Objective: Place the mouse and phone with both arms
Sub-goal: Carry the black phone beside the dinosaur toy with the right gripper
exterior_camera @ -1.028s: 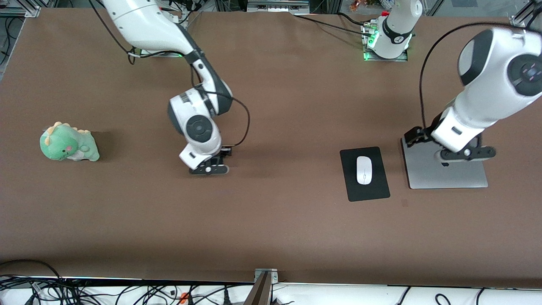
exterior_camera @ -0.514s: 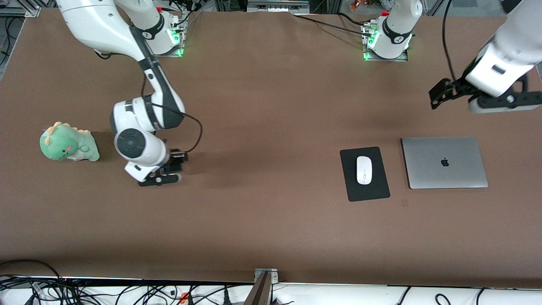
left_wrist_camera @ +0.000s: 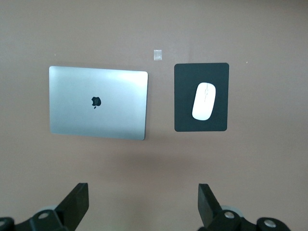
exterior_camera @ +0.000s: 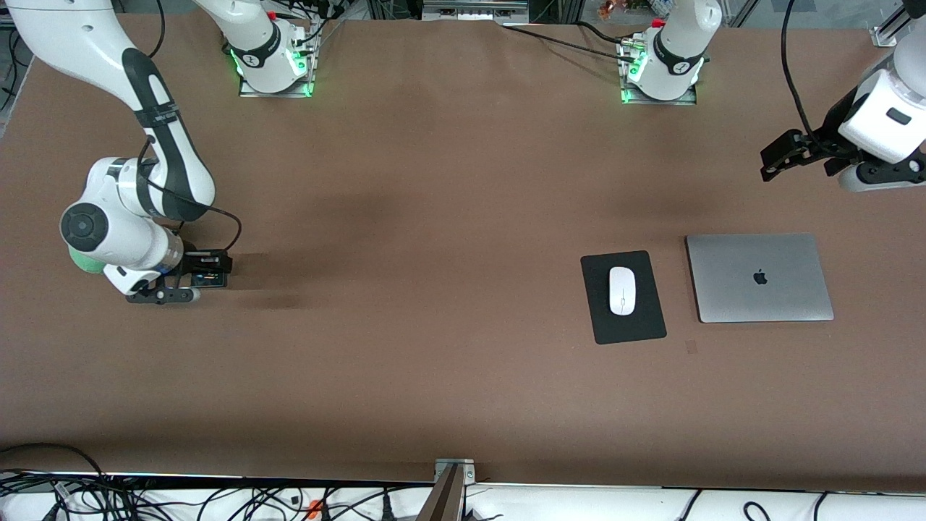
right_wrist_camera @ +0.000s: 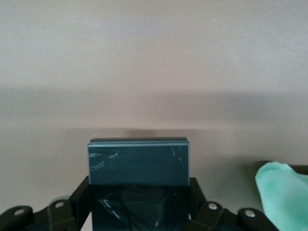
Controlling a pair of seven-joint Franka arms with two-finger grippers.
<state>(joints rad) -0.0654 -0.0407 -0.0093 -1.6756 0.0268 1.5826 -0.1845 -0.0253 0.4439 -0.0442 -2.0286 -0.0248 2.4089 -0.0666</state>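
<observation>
The white mouse [exterior_camera: 622, 291] lies on a black mouse pad [exterior_camera: 639, 327] toward the left arm's end of the table; it also shows in the left wrist view [left_wrist_camera: 204, 100]. My right gripper [exterior_camera: 202, 278] is shut on the black phone [exterior_camera: 210, 277], low over the table beside a green plush toy. In the right wrist view the phone [right_wrist_camera: 138, 161] sticks out flat between the right gripper's [right_wrist_camera: 138, 192] fingers. My left gripper [exterior_camera: 785, 158] is open and empty, raised over the table's left-arm end. In the left wrist view the left gripper [left_wrist_camera: 143, 202] looks down on the mouse and a laptop.
A closed silver laptop [exterior_camera: 759, 278] lies beside the mouse pad, toward the left arm's end; it also shows in the left wrist view [left_wrist_camera: 98, 102]. The green plush toy [exterior_camera: 85, 262] is mostly hidden by the right arm; its edge shows in the right wrist view [right_wrist_camera: 284, 192].
The right arm has carried the phone from mid-table toward its own end, up to the green toy. The left gripper has risen higher from above the laptop and moved away over the table's end.
</observation>
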